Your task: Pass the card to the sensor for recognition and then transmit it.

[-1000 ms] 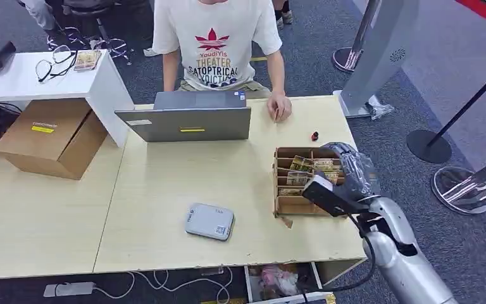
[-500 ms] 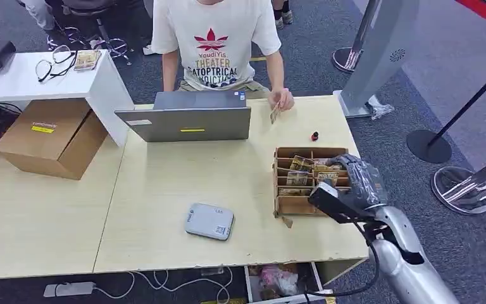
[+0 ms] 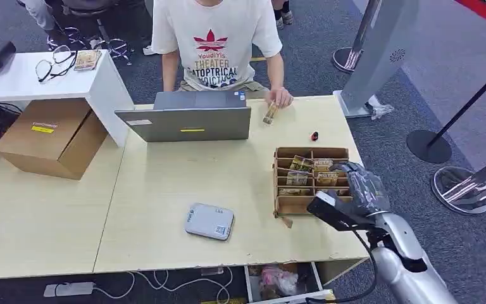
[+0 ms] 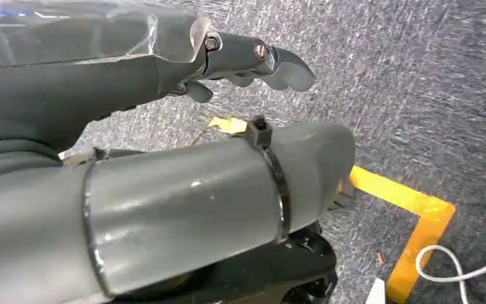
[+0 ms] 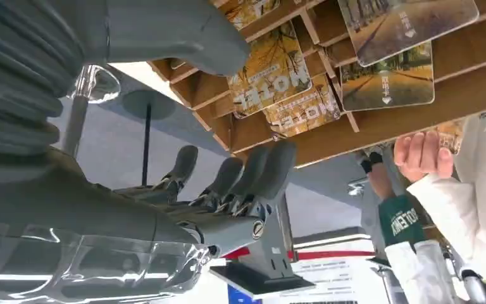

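A cardboard card box [image 3: 309,152] on the right of the table holds several yellow picture cards [image 3: 299,164]. My right hand [image 3: 362,185] hovers at the box's near right corner, fingers apart and holding nothing. In the right wrist view its fingers [image 5: 229,182] spread close to the "MOTEL" cards [image 5: 272,69] in the box slots [image 5: 417,114]. The grey sensor pad [image 3: 209,221] lies flat near the table's front, left of the box. A person across the table pinches one card [image 3: 270,113] beside the laptop. My left hand [image 4: 253,56] hangs over the carpet, holding nothing.
A grey laptop [image 3: 186,117] stands open at the far middle of the table [image 3: 164,177]. A small dark and red object [image 3: 314,135] lies behind the box. A brown carton [image 3: 50,136] and a white side desk [image 3: 31,79] sit far left. Stanchion bases [image 3: 428,145] stand to the right.
My right hand drew back from above the box toward its near right corner. The person lifted a card off the table and now holds it beside the laptop.
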{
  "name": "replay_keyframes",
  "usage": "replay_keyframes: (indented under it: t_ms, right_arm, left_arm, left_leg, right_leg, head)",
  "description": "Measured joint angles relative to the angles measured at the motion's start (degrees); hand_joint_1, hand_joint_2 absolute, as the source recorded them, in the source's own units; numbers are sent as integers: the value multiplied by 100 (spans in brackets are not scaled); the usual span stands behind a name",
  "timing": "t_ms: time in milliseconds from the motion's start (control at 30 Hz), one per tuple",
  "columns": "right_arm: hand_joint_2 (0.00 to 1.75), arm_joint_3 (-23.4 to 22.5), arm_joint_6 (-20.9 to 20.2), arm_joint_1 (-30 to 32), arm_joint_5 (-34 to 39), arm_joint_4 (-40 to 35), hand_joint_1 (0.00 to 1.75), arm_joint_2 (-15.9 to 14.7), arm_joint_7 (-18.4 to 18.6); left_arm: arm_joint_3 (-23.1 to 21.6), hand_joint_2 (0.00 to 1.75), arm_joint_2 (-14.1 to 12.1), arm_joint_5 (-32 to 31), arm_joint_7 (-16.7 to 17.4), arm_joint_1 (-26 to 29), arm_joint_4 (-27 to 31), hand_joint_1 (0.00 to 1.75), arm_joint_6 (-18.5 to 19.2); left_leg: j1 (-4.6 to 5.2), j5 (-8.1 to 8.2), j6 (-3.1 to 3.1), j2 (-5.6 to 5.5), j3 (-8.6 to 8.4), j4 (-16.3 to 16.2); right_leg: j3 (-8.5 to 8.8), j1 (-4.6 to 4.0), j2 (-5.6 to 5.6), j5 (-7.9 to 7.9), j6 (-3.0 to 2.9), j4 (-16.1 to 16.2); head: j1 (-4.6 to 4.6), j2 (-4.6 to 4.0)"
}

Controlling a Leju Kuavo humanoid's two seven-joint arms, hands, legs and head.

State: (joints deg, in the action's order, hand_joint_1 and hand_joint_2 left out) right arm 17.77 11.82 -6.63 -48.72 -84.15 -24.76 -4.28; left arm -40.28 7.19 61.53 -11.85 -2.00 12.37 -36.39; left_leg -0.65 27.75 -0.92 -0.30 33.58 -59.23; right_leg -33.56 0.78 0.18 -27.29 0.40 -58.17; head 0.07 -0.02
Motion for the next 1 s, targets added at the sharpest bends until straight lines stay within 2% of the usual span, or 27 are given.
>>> replay_keyframes:
  t_ms: [167, 433, 567, 667, 700, 833, 933, 1000]
  right_arm:
    - [175, 33, -63, -69, -135, 4, 84, -13, 9]
    - [175, 103, -111, -277, -151, 33, 79, -105, 9]
    - [175, 157, -135, -388, -175, 57, 84, -116, 11]
    - [175, 208, -166, -481, -205, 79, 80, -120, 28]
    - [175, 225, -184, -510, -218, 94, 86, -120, 46]
    - [175, 319, -249, -618, -236, 179, 82, -118, 61]
    - [175, 367, -328, -719, -236, 287, 91, -118, 63]
    - [175, 404, -374, -804, -236, 381, 89, -118, 66]
  left_arm:
    - [0, 0, -28, -33, 109, 1, 0, 0, 52]
    - [0, 0, -72, -94, 218, -5, 0, 0, 72]
    - [0, 0, -83, -101, 229, -10, 0, 0, 57]
    - [0, 0, -83, -103, 245, -11, 0, 0, 57]
    - [0, 0, -83, -103, 245, -12, 0, 0, 57]
    - [0, 0, -83, -109, 245, -11, 0, 0, 57]
    - [0, 0, -85, -116, 245, -8, 0, 0, 74]
    - [0, 0, -85, -116, 245, -8, 0, 0, 87]
  left_leg:
    - [0, 0, 0, 0, 1, 0]
    - [0, 0, 0, 0, 2, 0]
    - [0, 0, 0, 0, 1, 0]
    - [0, 0, 0, 0, 1, 0]
    - [0, 0, 0, 0, 2, 0]
    - [0, 0, 0, 0, 2, 0]
    - [0, 0, 0, -1, 4, 0]
    - [0, 0, 0, 0, 4, 0]
  right_leg:
    - [0, 0, 0, 0, 0, 0]
    - [0, 0, -1, 0, 0, 0]
    - [0, 0, -1, 0, 0, 0]
    - [0, 0, -1, 0, 0, 0]
    - [0, 0, -1, 0, 0, -1]
    - [0, 0, -1, 0, 0, -1]
    - [0, 0, -1, 0, 0, -1]
    - [0, 0, -1, 0, 0, -1]
  head:
    - [-2, 0]
    - [0, 0]
    - [0, 0]
    - [-2, 0]
    - [-2, 0]
    - [-2, 0]
    - [-2, 0]
    - [0, 0]
